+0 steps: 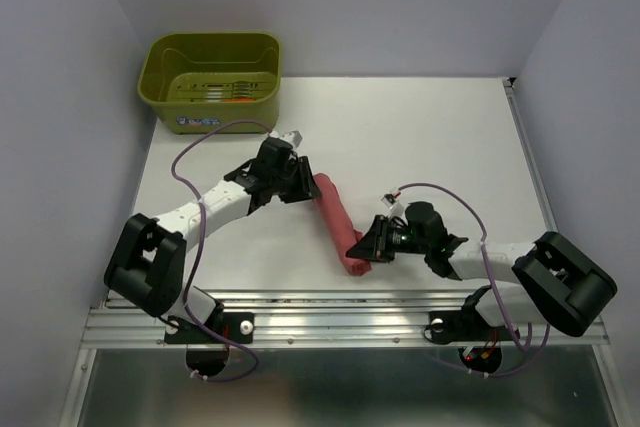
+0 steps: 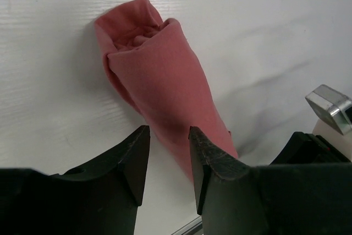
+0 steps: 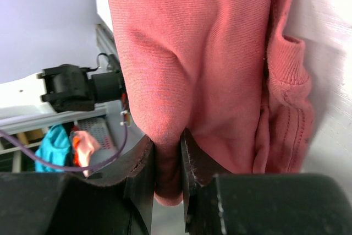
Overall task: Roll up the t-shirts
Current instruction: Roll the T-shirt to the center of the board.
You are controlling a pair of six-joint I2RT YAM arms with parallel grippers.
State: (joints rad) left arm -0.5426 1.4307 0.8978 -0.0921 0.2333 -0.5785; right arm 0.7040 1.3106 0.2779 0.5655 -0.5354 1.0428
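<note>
Rose t-shirt (image 1: 336, 219), rolled into a slim log, lies aslant mid-desk (image 1: 430, 137); right jaws pinched tight on its near end, likely anchoring the roll, while left jaws stand part-open astride it near the far end, gripping nothing yet.

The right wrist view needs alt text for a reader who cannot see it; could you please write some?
The right gripper is shut on a fold of the rose-red rolled t-shirt, which fills most of the frame. The cloth lies on the white table, with hemmed edges bunched on the right.
</note>
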